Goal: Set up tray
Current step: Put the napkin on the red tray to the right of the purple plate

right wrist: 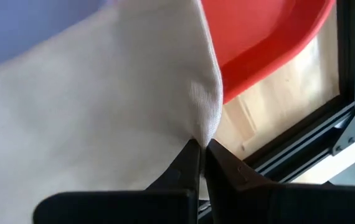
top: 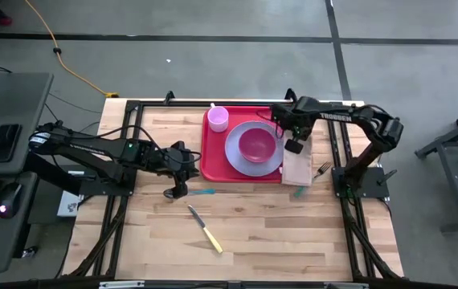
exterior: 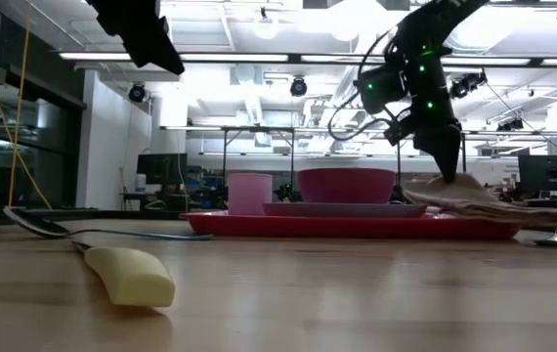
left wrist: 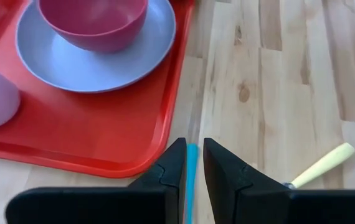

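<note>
Pinching napkin (right wrist: 90,93) over tray's right end, right hand (top: 294,147)

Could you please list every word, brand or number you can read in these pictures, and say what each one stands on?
"TROSSEN": white letters on the right arm's dark upper link, high view.
Nothing else reads: the tray, plate, bowl, cup and napkin carry no visible text, and any signs in the room behind are too blurred.

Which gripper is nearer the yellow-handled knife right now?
Left. The left gripper hovers just beyond the knife, over a blue-handled utensil. The right gripper is across the tray, pinching the cloth napkin.
</note>
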You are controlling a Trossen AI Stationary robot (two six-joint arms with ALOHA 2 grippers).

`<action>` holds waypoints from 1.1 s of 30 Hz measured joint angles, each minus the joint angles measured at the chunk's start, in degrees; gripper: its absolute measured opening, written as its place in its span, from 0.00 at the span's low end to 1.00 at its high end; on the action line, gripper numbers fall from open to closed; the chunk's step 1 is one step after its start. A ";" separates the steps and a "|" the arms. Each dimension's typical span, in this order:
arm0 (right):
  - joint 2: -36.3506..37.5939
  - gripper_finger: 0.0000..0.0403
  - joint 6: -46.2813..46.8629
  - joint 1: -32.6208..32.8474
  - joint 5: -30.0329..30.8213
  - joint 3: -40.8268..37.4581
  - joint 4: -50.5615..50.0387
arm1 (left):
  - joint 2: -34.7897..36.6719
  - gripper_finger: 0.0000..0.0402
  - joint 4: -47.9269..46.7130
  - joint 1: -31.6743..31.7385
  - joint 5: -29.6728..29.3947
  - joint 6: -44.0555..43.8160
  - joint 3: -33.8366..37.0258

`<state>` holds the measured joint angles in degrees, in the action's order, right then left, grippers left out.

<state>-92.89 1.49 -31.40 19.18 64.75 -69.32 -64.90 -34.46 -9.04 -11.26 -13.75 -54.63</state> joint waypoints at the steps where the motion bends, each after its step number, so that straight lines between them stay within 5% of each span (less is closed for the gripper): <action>1: 0.01 0.00 -1.16 -1.02 0.02 0.00 0.16 | 0.00 0.21 0.01 0.00 -0.33 0.01 0.00; 16: -0.79 0.00 -13.93 -9.54 -3.21 0.02 9.50 | 0.00 0.21 0.00 0.00 -0.88 -0.58 0.00; 33: -4.77 0.00 -16.17 -10.20 -7.54 0.02 15.88 | 0.00 0.21 0.02 0.00 -0.84 2.94 0.00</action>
<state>-97.66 -14.69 -41.60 11.64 64.77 -53.44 -64.90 -34.44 -9.04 -12.10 -10.81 -54.63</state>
